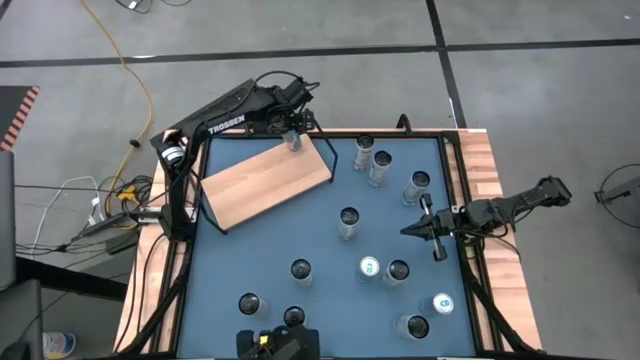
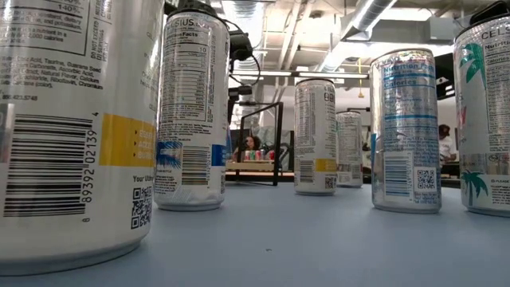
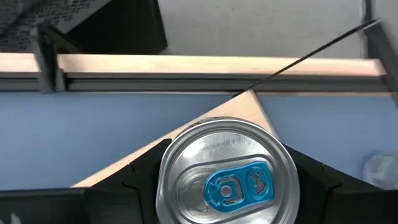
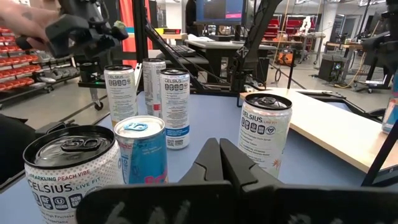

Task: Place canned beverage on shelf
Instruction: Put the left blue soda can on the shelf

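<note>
Can [image 3: 227, 171] held over shelf corner.
Left pincer [image 1: 292, 137] grasps it above the shelf [image 1: 267, 180]; right pincer [image 1: 411, 230] hovers clenched, empty, over the table [image 1: 330, 255].

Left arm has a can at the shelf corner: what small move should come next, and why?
Probably lower it and release. The left gripper is shut on the can over the corner of the shelf, which is bare. The right gripper waits, shut, near the table's right edge.

The shelf [image 1: 268, 180] lies at the far left of the surface [image 1: 320, 240]. The left hand [image 1: 292, 138] holds a can [image 3: 227, 177] upright at its far corner. Other cans [image 1: 348, 222] stand scattered to the right and nearer; the right hand [image 1: 410, 230] sits among them.
</note>
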`<action>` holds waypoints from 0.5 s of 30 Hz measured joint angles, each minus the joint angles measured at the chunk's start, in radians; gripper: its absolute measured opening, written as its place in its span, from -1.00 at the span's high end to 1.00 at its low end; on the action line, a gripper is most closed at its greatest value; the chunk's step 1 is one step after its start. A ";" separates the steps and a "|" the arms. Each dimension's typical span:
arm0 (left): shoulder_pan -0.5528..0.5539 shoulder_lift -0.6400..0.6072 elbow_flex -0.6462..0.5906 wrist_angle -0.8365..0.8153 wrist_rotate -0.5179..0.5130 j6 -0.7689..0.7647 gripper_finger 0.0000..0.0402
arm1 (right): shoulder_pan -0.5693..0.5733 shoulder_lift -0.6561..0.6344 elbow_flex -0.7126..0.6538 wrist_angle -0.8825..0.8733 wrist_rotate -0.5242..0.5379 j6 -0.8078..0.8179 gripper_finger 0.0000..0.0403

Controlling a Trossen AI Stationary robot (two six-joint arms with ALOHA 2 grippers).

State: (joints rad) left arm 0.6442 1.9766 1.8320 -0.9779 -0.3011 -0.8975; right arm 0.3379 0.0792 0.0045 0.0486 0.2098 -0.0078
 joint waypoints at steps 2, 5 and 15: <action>-0.002 0.003 0.001 -0.001 -0.017 0.004 -0.07 | 0.000 -0.001 0.000 0.000 0.000 0.000 1.00; -0.003 0.003 0.001 0.009 -0.027 0.016 -0.07 | 0.000 0.000 0.000 0.000 0.000 0.000 1.00; -0.014 0.010 -0.002 0.084 -0.013 0.092 -0.48 | 0.000 0.000 0.000 0.000 0.000 0.000 1.00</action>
State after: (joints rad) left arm 0.6300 1.9869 1.8297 -0.8940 -0.3138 -0.8054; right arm 0.3381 0.0792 0.0045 0.0483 0.2096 -0.0082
